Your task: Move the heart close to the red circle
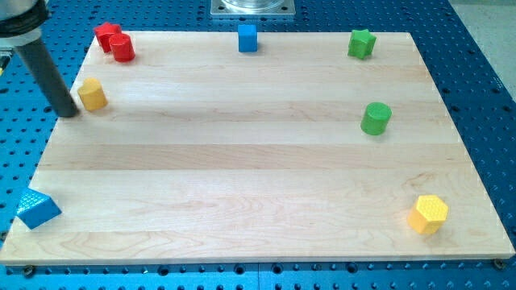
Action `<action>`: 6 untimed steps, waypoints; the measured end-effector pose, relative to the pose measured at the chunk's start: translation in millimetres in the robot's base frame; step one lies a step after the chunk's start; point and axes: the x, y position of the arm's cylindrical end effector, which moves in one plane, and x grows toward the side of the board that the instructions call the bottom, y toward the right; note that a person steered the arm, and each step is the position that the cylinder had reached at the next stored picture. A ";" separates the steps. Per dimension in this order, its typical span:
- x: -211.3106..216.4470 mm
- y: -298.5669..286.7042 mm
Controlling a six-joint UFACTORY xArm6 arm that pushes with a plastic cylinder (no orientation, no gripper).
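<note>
From the one camera view, I saw a wooden board (258, 161) lying on a blue perforated table (476, 48). The dark rod came down from the view's top left corner, and its tip (71, 113) rested at the board's left edge, just beside the yellow heart (93, 94), on its left and slightly lower side. Whether the tip really touched the heart I could not tell. The rod had no jaws at all, so it held nothing; it could only push.

The red circle (122, 47) stood near the board's top left corner, touching a red star (106, 35) behind it. The heart was already near, a little below and to the left of the circle, with bare wood between them.

Other blocks stood well apart: a blue cube (247, 37) at the top edge, a green star (362, 43) at the top right corner, a green circle (376, 118) near the right edge, a yellow hexagon (428, 214) at the bottom right corner, and a blue triangle (37, 209) partly off the bottom left corner.

In my judgement the danger was in the angle. The tip sat off the heart's centre, so a push could turn the heart, or the heart could slip past the tip. A too long push could also knock the red circle against the red star and move both.
</note>
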 end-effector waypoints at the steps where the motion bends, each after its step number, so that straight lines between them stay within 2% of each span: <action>1: -16.6 38.5; 2: -46.1 70.3; 4: -19.1 91.3; 5: -37.5 108.2; 6: -70.7 100.6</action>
